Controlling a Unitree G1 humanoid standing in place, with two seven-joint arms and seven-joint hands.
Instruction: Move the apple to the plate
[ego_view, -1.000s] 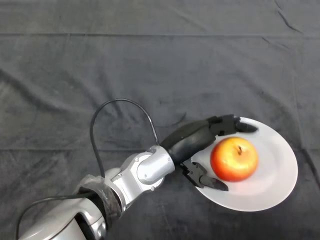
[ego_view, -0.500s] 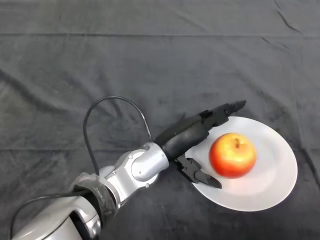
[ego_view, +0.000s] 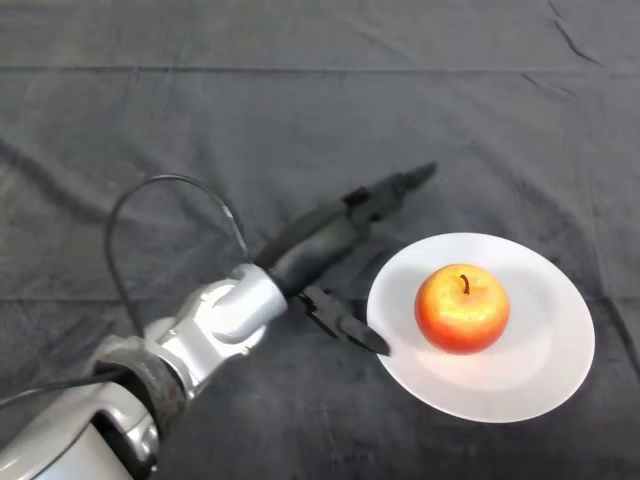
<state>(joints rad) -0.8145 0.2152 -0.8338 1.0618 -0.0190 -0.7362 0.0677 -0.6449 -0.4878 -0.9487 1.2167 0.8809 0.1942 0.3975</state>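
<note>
A red and yellow apple (ego_view: 462, 308) stands upright on a white plate (ego_view: 540, 370) at the right of the table. My left hand (ego_view: 325, 240) is open and holds nothing. It lies to the left of the plate, apart from the apple. Its fingers (ego_view: 400, 187) stretch up and right above the plate's far edge, and its thumb (ego_view: 348, 327) points at the plate's near left rim.
A dark wrinkled cloth (ego_view: 300, 110) covers the whole table. My silver-grey arm (ego_view: 215, 325) comes in from the lower left.
My hand has let go of the apple and drawn back to the left and up, off the plate. The apple stays on the plate.
</note>
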